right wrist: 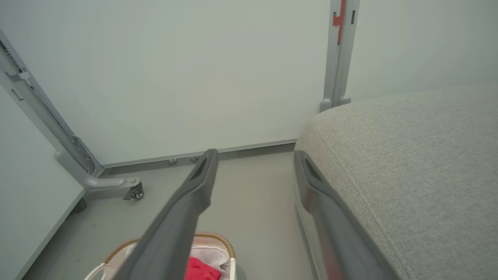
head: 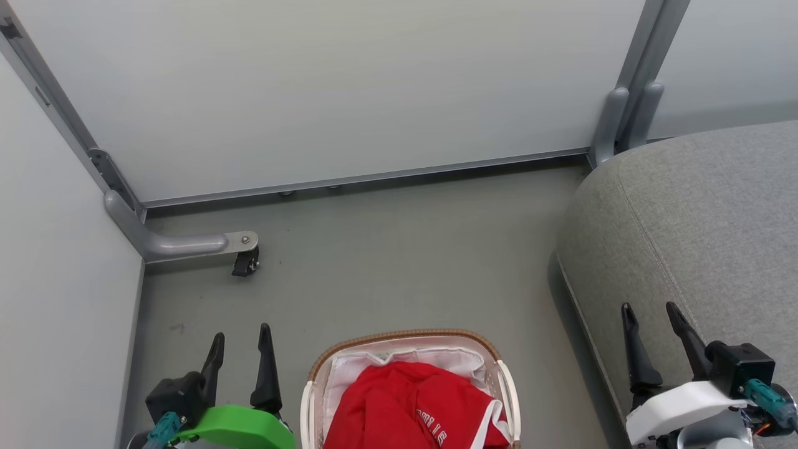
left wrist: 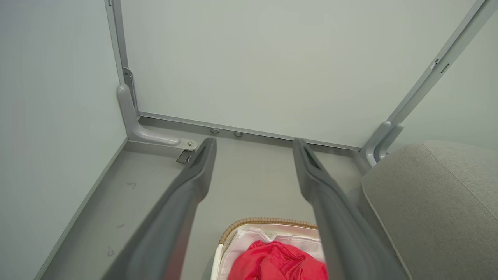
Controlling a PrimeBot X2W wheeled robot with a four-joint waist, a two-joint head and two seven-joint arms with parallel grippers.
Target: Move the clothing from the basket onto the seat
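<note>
**Red clothing point(head: 399, 405) waits in the basket point(head: 408, 337), closer to the left gripper point(head: 242, 332)**

Pale partition panels point(head: 324, 87) on grey metal frames close the upper part of the head view. Below them runs a plain grey floor point(head: 405, 262), with a small caster point(head: 244, 265) at the left. The grey woven seat point(head: 698, 237) takes the right side, its rounded edge turned to the middle. The oval basket stands on the floor at the bottom centre, cut by the frame edge, so I cannot tell its long axis. The clothing is a crumpled heap inside it, on the white liner. The left gripper, fingers spread and empty, is just beside the basket's left rim. The right gripper point(head: 649, 307), also spread and empty, is well apart at the lower right, in front of the seat's edge. In my judgement the left arm has the shorter reach, inward to the right and down.
</note>
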